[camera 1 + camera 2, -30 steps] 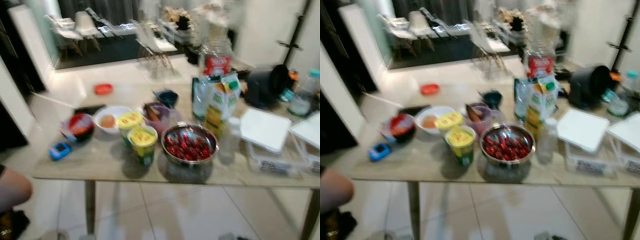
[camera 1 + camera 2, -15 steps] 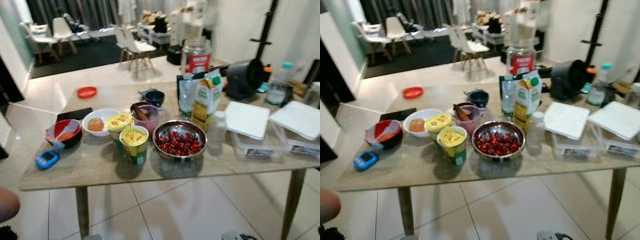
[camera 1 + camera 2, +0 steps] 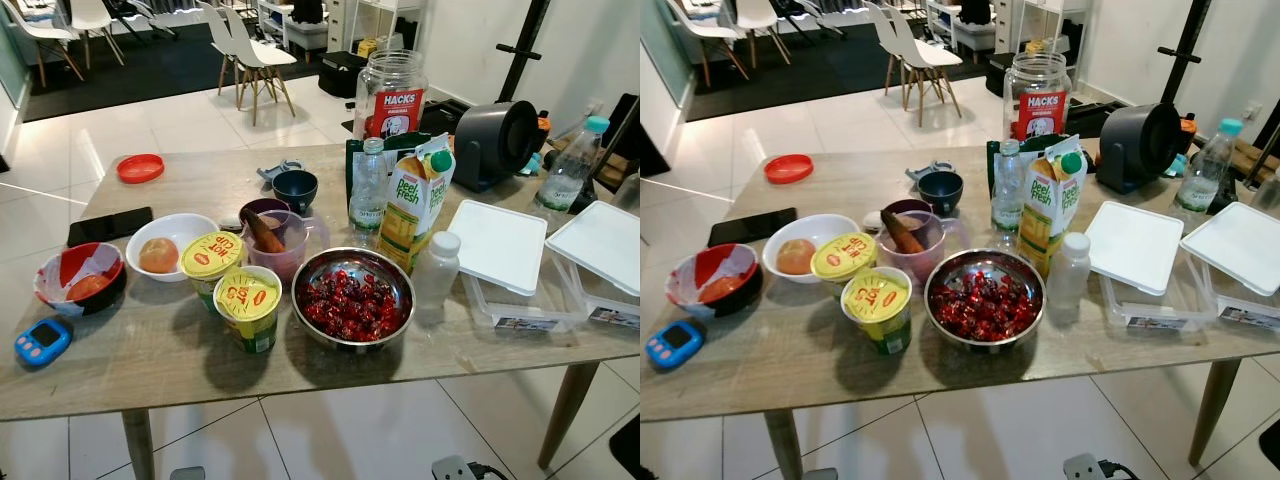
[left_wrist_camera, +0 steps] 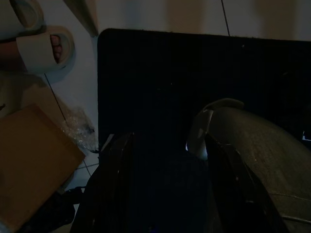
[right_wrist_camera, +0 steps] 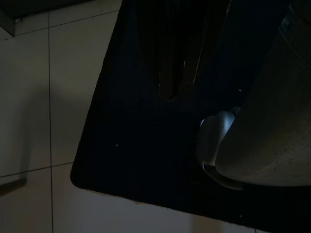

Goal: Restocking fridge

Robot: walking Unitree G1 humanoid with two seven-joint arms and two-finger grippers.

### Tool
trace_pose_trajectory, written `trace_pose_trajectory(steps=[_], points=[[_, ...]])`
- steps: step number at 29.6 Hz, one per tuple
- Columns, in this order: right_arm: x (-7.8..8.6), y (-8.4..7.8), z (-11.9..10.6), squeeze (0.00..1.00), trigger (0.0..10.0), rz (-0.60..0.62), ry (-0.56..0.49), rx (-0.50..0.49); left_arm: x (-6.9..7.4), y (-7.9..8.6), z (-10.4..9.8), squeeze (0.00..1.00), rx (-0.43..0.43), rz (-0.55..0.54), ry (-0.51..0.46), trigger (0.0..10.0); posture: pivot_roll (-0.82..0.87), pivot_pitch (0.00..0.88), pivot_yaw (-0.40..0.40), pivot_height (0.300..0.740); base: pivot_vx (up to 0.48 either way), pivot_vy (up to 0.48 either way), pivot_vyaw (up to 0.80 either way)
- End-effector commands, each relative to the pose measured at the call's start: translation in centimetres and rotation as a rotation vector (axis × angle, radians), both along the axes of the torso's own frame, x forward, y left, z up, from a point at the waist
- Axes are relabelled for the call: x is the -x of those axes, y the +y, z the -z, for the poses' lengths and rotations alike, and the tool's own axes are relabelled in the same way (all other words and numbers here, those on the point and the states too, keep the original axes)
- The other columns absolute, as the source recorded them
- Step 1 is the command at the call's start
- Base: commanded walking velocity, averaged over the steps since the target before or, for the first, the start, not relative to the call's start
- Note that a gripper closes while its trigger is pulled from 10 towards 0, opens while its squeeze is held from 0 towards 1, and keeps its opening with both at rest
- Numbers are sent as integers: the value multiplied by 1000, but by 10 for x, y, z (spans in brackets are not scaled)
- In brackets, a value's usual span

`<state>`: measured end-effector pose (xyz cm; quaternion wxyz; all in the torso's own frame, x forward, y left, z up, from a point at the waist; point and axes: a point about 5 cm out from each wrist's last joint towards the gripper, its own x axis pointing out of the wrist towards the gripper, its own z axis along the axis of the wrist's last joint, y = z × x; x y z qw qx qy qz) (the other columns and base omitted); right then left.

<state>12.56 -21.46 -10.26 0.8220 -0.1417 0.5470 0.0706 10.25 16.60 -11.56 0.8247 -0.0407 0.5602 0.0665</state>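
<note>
Both pincers hang low over a dark mat (image 5: pixel 146 160), grip unclear, well apart from the tabletop juice carton (image 3: pixel 412 205).

The tabletop (image 3: pixel 150 350) is crowded through the middle of the frame: a bowl of red-wrapped sweets and two yellow-lidded cups (image 3: pixel 247 305) block the front centre, with a juice carton (image 3: pixel 414 210) and bottles standing tall behind. Bare wood lies at the lower left edge and upper left, around the red lid (image 3: pixel 140 167).
</note>
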Motion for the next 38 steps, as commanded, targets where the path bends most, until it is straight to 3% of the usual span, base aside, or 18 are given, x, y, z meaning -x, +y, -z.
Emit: trace_pose_trajectory(steps=[1, 7, 13, 14, 17, 25, 28, 30, 36, 38], points=[[11, 11, 5, 0, 10000, -22, 41, -39, 15, -1, 4, 0, 2, -8, 58, 10000, -47, 0, 15, 740, 0, 0, 0], [18, -16, 1, 0, 10000, -6, 47, -9, 21, 20, 3, 0, -102, -48, 86, 10000, -46, 0, 14, 740, 0, 0, 0], [16, -28, -3, 0, 10000, -4, 41, 7, 31, 67, -3, 0, -296, -153, 118, 10000, -43, 0, 11, 740, 0, 0, 0], [16, -28, -3, 0, 10000, -4, 41, 7, 31, 67, -3, 0, -296, -153, 118, 10000, -43, 0, 11, 740, 0, 0, 0], [6, -30, -5, 0, 10000, -6, 30, 10, 27, 130, -24, 0, -409, -256, 79, 10000, -44, 0, 12, 740, 0, 0, 0], [-10, -13, -6, 0, 10000, -17, 11, -5, 25, 202, -64, 0, -621, -485, -14, 10000, -40, 0, 13, 740, 0, 0, 0], [-13, -10, -6, 0, 10000, -19, 8, -9, 20, 222, -80, 0, -688, -526, -69, 10000, -39, 0, 15, 740, 0, 0, 0], [-13, -9, -6, 0, 10000, -19, 7, -9, 18, 227, -84, 0, -700, -539, -81, 10000, -39, 0, 15, 740, 0, 0, 0], [-16, -12, -7, 0, 10000, -18, 7, -9, -17, 263, -133, 0, -862, -630, -295, 10000, -34, 0, 17, 740, 0, 0, 0], [-15, -12, -8, 0, 10000, -18, 7, -9, -22, 266, -139, 0, -877, -635, -324, 10000, -34, 0, 17, 740, 0, 0, 0]])
